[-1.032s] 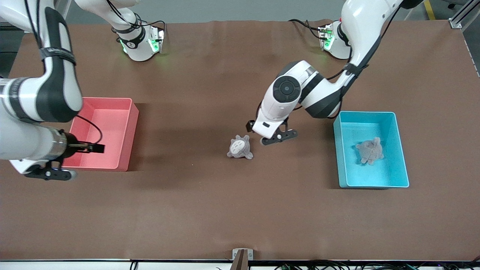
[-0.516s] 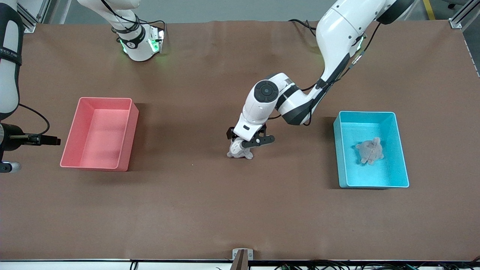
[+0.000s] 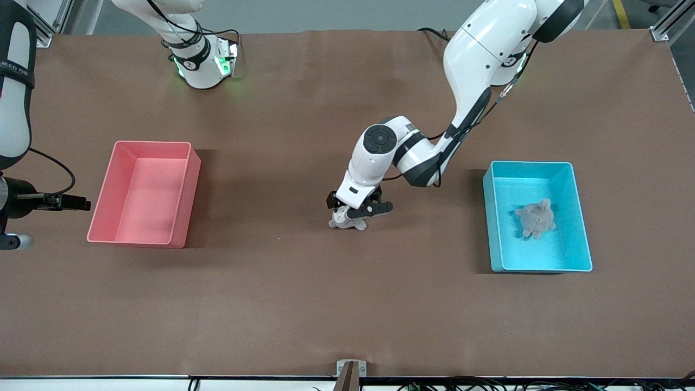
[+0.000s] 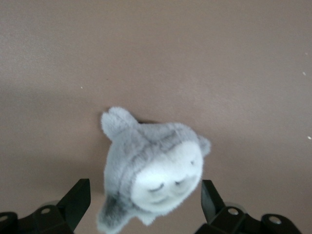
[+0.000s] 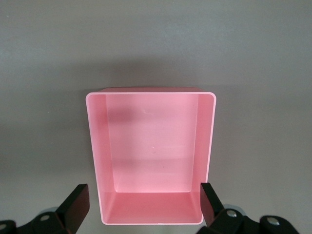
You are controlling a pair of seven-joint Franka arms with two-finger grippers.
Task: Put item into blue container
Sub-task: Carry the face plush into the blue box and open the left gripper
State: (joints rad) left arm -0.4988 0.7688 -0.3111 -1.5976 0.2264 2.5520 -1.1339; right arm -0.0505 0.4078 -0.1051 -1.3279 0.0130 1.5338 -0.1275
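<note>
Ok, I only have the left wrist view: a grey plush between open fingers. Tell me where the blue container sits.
Observer: The blue container lies toward the left arm's end of the table, apart from the loose plush under the left gripper.
Operator: Report its contents.
Observer: A second plush lies inside.
Operator: Give me the right arm.
Observer: It waits; the right gripper, fingers open, hangs over the table beside the pink bin.

Bare table point(image 3: 423, 228) is lying between the grey plush toy point(image 3: 343, 220) and the blue container point(image 3: 535, 217). Another plush point(image 3: 535, 218) is occupying the container's middle.
</note>
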